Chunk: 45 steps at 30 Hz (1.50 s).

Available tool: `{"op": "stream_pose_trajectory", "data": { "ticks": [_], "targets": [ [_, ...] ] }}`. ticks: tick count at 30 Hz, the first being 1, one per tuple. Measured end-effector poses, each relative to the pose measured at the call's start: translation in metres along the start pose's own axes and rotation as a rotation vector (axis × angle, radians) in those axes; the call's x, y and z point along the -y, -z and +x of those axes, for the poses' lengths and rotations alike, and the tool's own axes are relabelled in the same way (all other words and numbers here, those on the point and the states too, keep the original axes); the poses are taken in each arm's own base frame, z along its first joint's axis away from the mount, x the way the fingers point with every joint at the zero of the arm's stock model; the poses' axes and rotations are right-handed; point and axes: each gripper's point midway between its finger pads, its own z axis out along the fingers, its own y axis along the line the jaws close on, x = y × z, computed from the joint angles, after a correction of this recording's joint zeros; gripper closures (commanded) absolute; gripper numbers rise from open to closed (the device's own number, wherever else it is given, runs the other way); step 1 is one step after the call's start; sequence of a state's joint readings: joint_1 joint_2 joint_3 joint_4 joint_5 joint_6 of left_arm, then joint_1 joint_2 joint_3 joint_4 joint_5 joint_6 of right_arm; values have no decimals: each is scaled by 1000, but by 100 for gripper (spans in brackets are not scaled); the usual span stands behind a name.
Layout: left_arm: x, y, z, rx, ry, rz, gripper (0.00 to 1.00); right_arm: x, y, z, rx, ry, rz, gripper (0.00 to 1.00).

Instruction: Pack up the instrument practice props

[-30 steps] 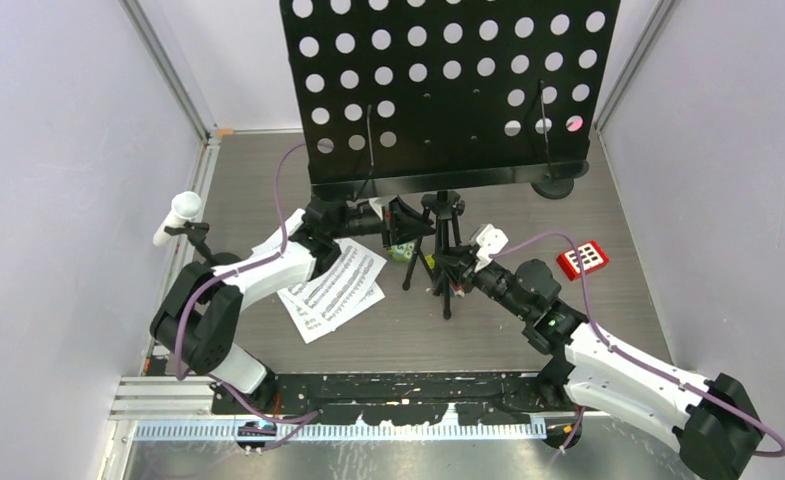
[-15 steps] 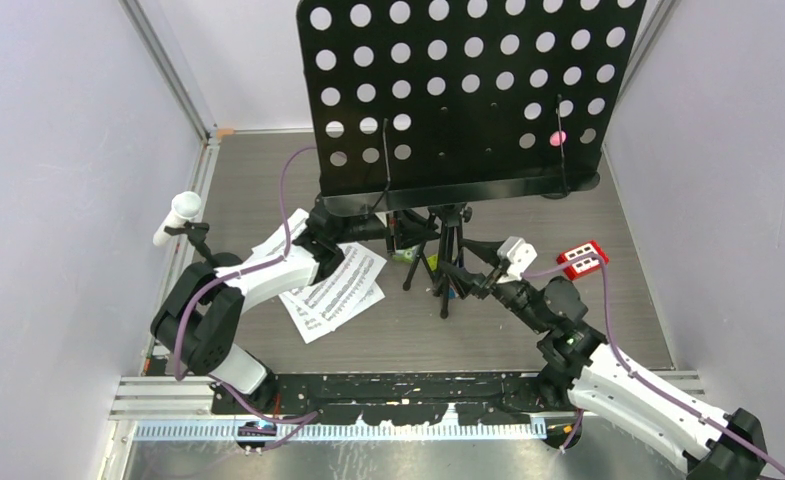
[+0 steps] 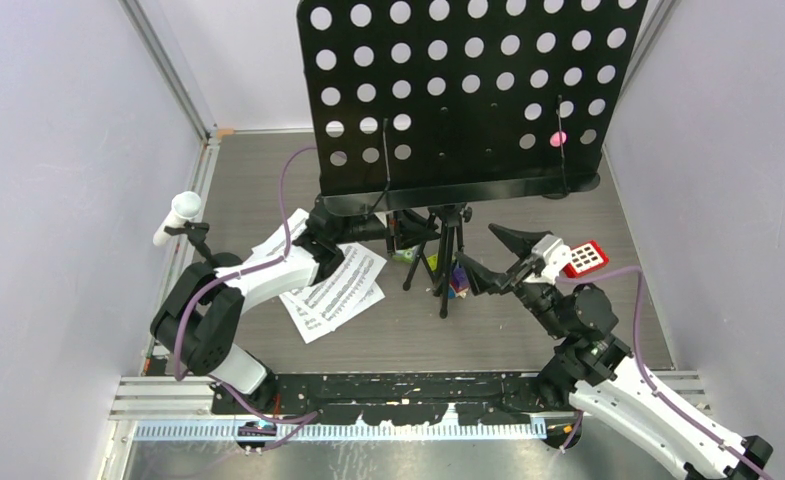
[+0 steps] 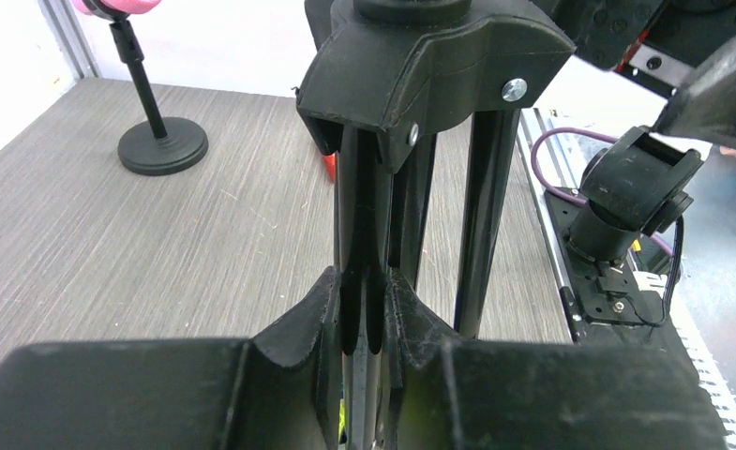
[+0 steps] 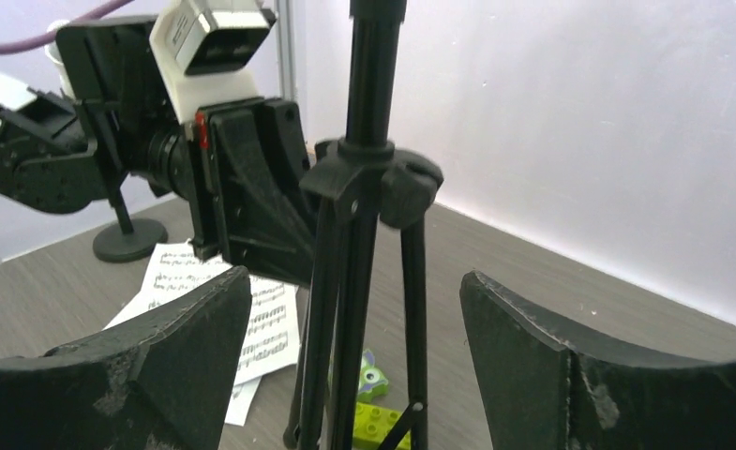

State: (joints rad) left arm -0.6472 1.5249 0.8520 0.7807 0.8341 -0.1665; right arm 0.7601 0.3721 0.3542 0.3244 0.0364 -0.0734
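Right gripper backed off black tripod legs, jaws spread; left gripper jaws pinch leg struts. Black perforated metal music desk: likely rigid, top-heavy; best grasped low, near hub.

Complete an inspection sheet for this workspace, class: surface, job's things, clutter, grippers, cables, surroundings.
Surface: grey wood-grain tabletop.
Job's things: black perforated music desk on tripod legs, upright; white sheet-music pages lying flat; white microphone and pink microphone on black round-based mounts.
Clutter: small red keypad with white buttons; green toy blocks by the tripod's feet.
Grippers: left gripper shut on a tripod leg; right gripper open, backed off from the tripod.
Cables: purple cables along both arms.
Surroundings: pale walls.
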Motion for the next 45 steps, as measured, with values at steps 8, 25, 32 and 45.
{"op": "stream_pose_trajectory", "data": {
  "ticks": [8, 25, 32, 45],
  "targets": [
    [4, -2, 0, -3, -10, 9, 100, 3, -26, 12, -74, -11, 24, 26],
    [-5, 0, 0, -17, -18, -60, 100, 15, -61, 44, -82, -35, 115, 46],
    [-5, 0, 0, -37, -29, -96, 100, 16, -64, 44, -72, -33, 121, 59],
    [9, -7, 2, -76, -96, -82, 100, 0, -60, 50, -114, -18, 31, 62]
  ]
}}
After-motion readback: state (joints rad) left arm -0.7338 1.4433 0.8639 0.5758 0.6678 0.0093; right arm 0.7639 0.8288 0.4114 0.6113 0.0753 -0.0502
